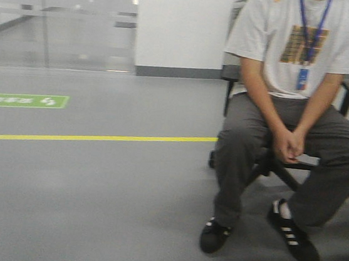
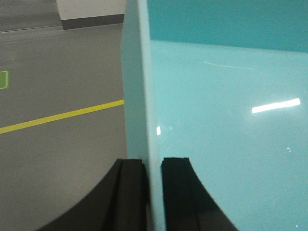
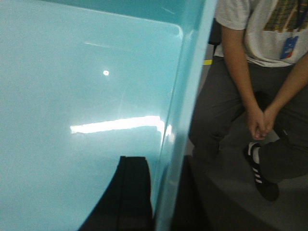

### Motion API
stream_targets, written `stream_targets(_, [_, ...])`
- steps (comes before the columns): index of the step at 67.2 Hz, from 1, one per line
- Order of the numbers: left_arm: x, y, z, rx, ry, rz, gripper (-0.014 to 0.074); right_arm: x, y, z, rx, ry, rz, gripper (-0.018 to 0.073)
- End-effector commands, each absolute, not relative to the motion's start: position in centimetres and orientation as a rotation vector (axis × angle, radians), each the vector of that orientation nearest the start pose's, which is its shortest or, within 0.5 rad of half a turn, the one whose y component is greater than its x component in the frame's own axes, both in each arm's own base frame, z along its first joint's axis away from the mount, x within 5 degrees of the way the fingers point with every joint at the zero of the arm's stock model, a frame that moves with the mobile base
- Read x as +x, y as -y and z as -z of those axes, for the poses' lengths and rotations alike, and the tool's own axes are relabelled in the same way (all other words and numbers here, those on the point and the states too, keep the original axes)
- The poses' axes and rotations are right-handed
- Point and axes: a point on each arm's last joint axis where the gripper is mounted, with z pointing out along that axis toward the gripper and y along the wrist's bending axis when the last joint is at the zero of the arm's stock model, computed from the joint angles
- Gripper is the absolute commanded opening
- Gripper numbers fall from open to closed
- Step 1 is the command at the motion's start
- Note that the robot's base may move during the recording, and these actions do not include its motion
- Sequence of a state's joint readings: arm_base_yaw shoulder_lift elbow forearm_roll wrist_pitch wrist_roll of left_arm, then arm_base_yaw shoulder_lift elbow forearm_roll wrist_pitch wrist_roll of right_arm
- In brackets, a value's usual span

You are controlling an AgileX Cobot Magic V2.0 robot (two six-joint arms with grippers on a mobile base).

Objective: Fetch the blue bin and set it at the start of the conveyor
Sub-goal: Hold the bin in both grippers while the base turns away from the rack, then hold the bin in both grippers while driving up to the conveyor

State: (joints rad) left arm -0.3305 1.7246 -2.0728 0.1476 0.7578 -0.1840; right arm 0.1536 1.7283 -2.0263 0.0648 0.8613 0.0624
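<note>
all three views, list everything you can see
bin: 1, pale cyan, between both grippers, fills both wrist views
person: 1, white tee, grey trousers, black shoes, seated at right of front view
chair: at least 1, black, under person
lanyard: 1, blue, on person's chest
line: 1, yellow, across grey floor
marking: 1, green, on floor at left
left gripper: 1, black, clamps bin's left wall
right gripper: 1, black, clamps bin's right wall

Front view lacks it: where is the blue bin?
Only wrist views show the bin: left gripper clamps its left wall, right gripper its right wall, beside a person.
</note>
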Motion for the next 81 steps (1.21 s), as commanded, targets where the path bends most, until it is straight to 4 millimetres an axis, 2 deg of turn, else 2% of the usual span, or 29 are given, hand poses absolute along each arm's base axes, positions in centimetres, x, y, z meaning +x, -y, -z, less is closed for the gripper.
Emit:
stream_targets(1, [35.98,12.38,-51.13,0.162,-1.771,0.291,-0.0111,37.99,-6.97,-47.56,-0.104,-2.005,-0.251,-0.0151])
stream_targets(81, [35.98,12.36,-51.13,0.162,-1.77,0.287,-0.0111,38.0,-6.97,-47.58,-0.104,-2.003,-0.251,-0.0151])
